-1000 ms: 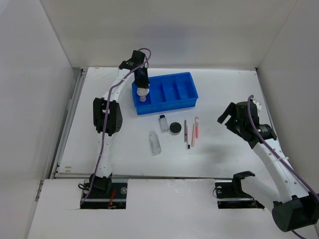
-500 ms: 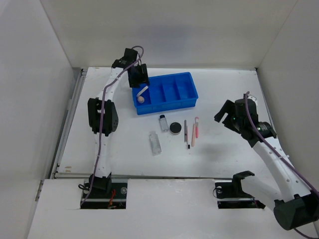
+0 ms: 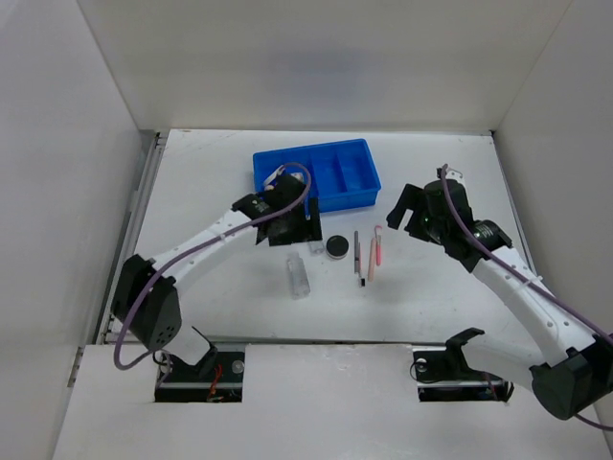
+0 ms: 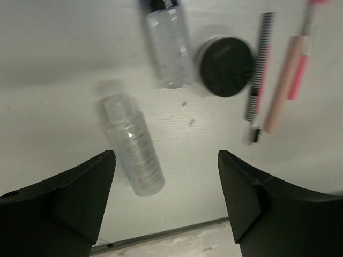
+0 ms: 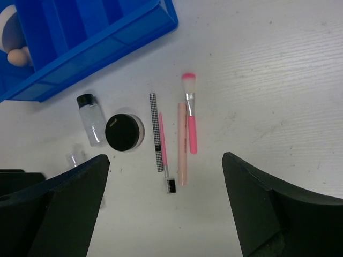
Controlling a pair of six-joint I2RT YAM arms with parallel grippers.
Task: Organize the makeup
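Note:
The makeup lies partly in the tray and partly on the table. A tan sponge [image 5: 19, 56] and a cream puff [image 5: 5, 20] sit in the left compartment of the blue tray [image 5: 102, 45]. In front of the tray lie a small clear bottle [image 4: 170, 48], a longer clear bottle [image 4: 134, 152], a round black jar [image 4: 225, 66], a checkered pencil [image 5: 156, 131], a peach pencil [image 5: 183, 142] and a pink brush [image 5: 190, 118]. My left gripper [image 4: 166, 160] hovers open above the longer bottle [image 3: 298, 276], empty. The right gripper [image 5: 166, 158] hangs open over the pencils [image 3: 364, 257], also empty.
White walls close in the table on the left, back and right. The tray [image 3: 330, 196] stands at the back centre with its other compartments showing only blue floor. The table's near edge [image 4: 161, 235] runs well nearer to me than the left gripper.
My left gripper has opened, come out of the tray's left compartment and swung toward me over the bottles. The right gripper has moved left toward the pencils.

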